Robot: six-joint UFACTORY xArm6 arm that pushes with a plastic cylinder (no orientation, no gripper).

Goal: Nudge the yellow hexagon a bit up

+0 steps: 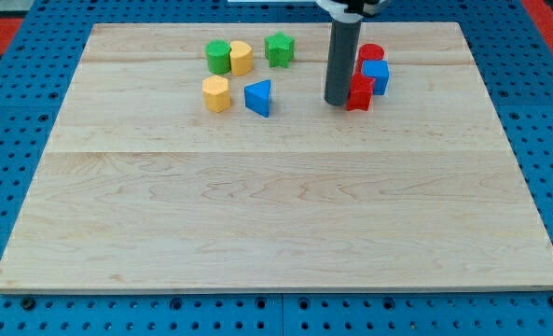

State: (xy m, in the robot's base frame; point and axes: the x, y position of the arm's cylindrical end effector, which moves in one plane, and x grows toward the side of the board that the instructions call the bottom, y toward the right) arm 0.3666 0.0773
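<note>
Moving my tip [337, 102] beside the red block [359, 93]. No gripper here. The yellow hexagon [216, 94] lies well left.

Yellow hexagon [216, 94] sits flat near the view's top-left, apparently upright.

A pale wooden surface [276, 215] with fine grain and a matt, smooth finish is seen. The rod above my tip [337, 103] looks dark and matt. The red block [359, 94] beside it appears smooth, as does the yellow hexagon [216, 94].
</note>
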